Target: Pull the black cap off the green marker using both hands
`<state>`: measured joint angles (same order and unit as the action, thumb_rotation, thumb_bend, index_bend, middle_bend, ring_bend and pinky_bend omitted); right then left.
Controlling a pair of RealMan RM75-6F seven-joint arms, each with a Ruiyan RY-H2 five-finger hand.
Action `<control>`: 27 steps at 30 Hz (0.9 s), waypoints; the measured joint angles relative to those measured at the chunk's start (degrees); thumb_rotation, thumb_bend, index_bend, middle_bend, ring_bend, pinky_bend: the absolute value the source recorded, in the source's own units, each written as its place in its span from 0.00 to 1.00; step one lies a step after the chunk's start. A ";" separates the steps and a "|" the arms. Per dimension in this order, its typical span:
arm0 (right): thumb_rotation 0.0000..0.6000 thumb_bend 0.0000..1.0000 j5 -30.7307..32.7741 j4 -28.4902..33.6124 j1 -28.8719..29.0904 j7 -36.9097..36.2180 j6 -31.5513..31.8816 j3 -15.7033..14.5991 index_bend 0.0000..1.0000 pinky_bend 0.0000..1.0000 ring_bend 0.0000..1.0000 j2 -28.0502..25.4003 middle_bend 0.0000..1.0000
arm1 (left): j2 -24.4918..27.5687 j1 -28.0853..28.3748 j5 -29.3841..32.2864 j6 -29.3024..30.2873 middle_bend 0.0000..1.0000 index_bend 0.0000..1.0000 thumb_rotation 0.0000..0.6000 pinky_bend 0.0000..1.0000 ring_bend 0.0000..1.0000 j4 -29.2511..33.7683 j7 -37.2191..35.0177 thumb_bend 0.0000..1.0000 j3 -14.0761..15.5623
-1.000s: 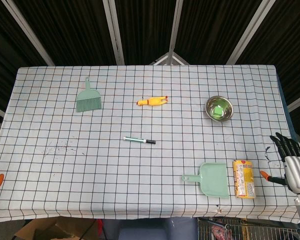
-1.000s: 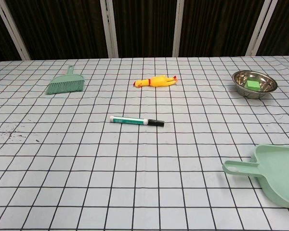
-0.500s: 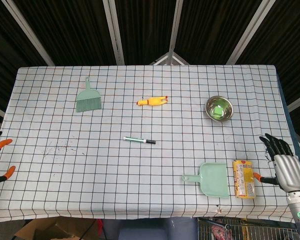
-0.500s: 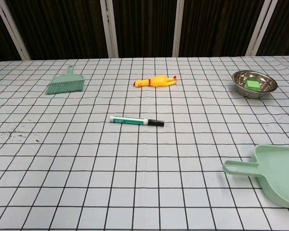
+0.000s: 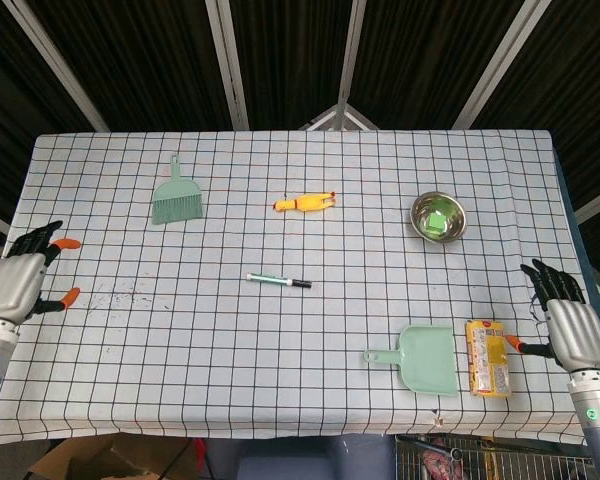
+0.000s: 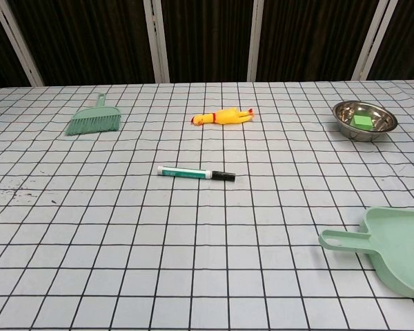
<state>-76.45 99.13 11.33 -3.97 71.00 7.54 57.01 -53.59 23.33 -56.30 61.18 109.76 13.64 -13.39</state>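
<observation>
The green marker (image 5: 273,280) lies flat near the table's middle, its black cap (image 5: 301,284) pointing right; the chest view shows the marker (image 6: 186,172) and cap (image 6: 225,176) too. My left hand (image 5: 20,280) hovers at the table's left edge, fingers spread, holding nothing. Far to the right, my right hand (image 5: 565,320) stands at the right edge with fingers apart and empty. Both hands are well away from the marker and appear only in the head view.
A green brush (image 5: 176,196), a yellow rubber chicken (image 5: 304,203) and a steel bowl (image 5: 438,216) with a green block lie at the back. A green dustpan (image 5: 420,358) and a yellow packet (image 5: 488,357) sit front right.
My left hand has moved into view over the table's left edge. The right hand has shifted slightly inward. The marker has not moved.
</observation>
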 measured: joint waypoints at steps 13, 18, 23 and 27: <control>1.00 0.16 5.06 4.30 0.80 4.44 -1.76 0.53 0.10 0.00 0.00 -2.59 0.00 | -17.97 27.87 36.51 -2.66 0.00 0.28 1.00 0.00 0.00 -8.59 29.23 0.43 -3.25; 1.00 0.16 6.14 4.25 1.47 5.75 -2.48 0.63 0.10 0.00 0.00 -1.99 0.00 | -25.50 33.48 40.43 -1.93 0.00 0.28 1.00 0.00 0.00 -13.49 32.25 0.43 -4.02; 1.00 0.16 7.00 3.74 1.93 6.29 -2.70 0.85 0.10 0.00 0.00 -1.55 0.00 | -31.51 37.45 42.89 -2.68 0.00 0.27 1.00 0.00 0.00 -17.94 33.47 0.43 -4.26; 1.00 0.16 7.07 3.00 2.00 5.89 -2.74 0.82 0.10 0.00 0.00 -1.21 0.00 | -35.45 38.79 42.70 -2.59 0.00 0.29 1.00 0.00 0.00 -20.23 33.25 0.42 -4.01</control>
<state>-69.38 102.13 13.33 1.92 68.26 8.37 55.81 -89.03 62.12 -13.60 58.59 89.53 46.88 -17.40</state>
